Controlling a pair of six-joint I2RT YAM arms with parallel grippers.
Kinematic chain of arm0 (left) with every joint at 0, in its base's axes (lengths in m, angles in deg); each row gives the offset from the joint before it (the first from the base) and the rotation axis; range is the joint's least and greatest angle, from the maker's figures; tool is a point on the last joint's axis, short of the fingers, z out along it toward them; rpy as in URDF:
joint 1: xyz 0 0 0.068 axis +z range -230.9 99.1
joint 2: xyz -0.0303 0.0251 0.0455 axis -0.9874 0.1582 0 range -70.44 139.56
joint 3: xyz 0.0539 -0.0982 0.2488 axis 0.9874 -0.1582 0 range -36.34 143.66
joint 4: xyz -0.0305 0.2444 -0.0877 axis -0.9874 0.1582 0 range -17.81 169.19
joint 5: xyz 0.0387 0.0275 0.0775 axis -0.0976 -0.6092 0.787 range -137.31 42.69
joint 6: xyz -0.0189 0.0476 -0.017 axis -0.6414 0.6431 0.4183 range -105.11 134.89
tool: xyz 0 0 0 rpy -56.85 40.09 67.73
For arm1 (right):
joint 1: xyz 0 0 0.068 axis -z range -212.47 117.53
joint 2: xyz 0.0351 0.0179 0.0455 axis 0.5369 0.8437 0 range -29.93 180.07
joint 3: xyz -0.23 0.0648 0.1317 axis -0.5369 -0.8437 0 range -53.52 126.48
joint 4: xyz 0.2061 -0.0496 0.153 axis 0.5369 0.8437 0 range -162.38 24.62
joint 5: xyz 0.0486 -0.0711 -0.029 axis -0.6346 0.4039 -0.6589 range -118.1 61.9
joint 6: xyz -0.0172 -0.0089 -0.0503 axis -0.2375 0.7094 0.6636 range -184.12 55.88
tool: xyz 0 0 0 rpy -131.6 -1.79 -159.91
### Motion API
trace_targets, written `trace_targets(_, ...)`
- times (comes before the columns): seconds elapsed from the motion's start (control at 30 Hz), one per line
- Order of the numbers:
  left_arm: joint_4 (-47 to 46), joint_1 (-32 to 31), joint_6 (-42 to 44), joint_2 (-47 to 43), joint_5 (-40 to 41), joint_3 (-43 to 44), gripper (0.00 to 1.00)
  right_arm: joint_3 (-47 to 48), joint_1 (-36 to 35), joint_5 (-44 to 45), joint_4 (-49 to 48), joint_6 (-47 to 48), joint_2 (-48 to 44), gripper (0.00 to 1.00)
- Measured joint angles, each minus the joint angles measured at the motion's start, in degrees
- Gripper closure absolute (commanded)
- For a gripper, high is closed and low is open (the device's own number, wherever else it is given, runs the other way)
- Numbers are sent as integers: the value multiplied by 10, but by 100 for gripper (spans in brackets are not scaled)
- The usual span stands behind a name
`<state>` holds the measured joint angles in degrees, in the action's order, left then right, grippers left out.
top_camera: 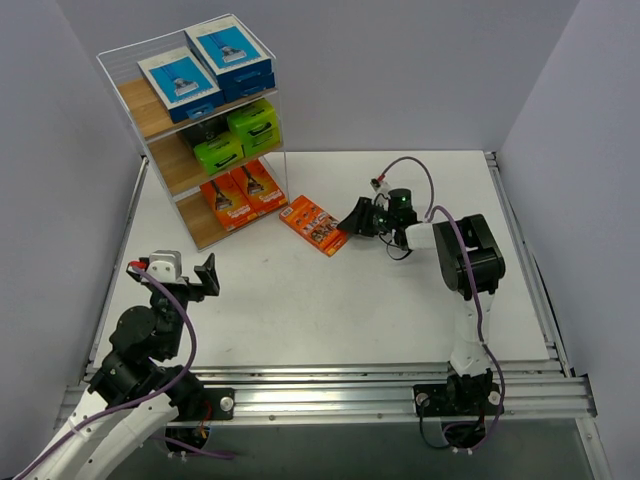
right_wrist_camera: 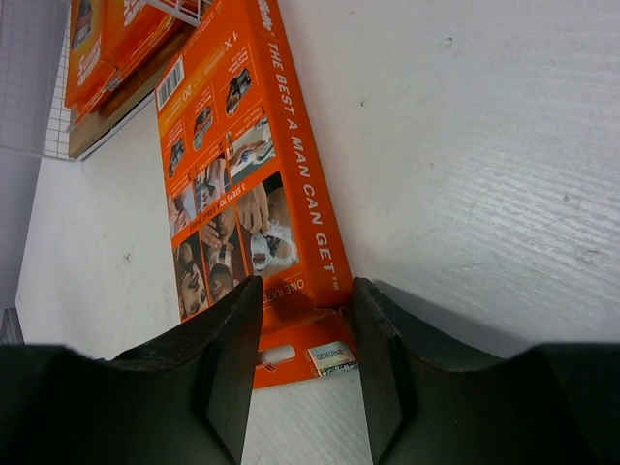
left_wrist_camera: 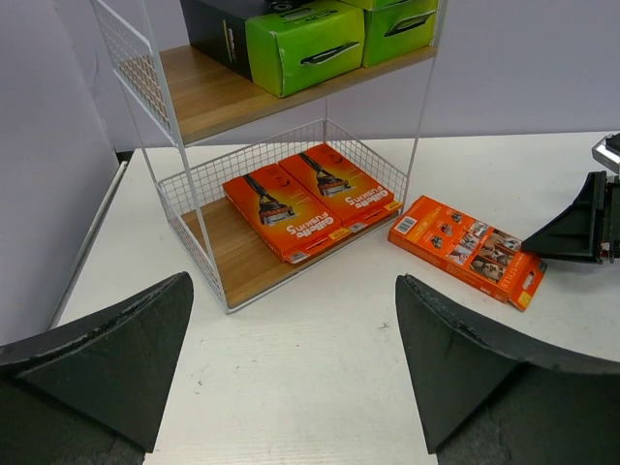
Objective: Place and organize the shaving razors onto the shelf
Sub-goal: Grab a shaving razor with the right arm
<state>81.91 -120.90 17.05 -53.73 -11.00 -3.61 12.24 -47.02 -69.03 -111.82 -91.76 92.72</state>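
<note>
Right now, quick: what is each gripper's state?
Left gripper: open, holding nothing.
Right gripper: part-closed astride the end of the orange pack; whether it grips cannot be told.

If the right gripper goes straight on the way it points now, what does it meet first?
The right gripper would meet the orange razor pack on the table; its near end lies between the jaws. Whether they touch it is unclear.

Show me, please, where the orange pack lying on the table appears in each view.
Top external: orange pack at centre, right of the shelf.
Left wrist: pack right of centre, on the table.
Right wrist: pack centre-left, near end between the fingers of the right gripper.
Shared landmark: two orange packs on the shelf's bottom tier.
</note>
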Motion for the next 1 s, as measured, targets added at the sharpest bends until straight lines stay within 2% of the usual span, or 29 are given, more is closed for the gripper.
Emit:
trace_targets(0.5, 0, 0, 0, 2, -2, 0, 6, -118, -9, -5, -105, -33, -47, 57)
trace_targets(0.77, 1, 0, 0, 2, -2, 0, 6, -146, -19, -4, -148, -65, -49, 62)
trace_targets(1.0, 1, 0, 0, 2, -2, 0, 6, -172, -31, 2, -189, -86, -49, 63)
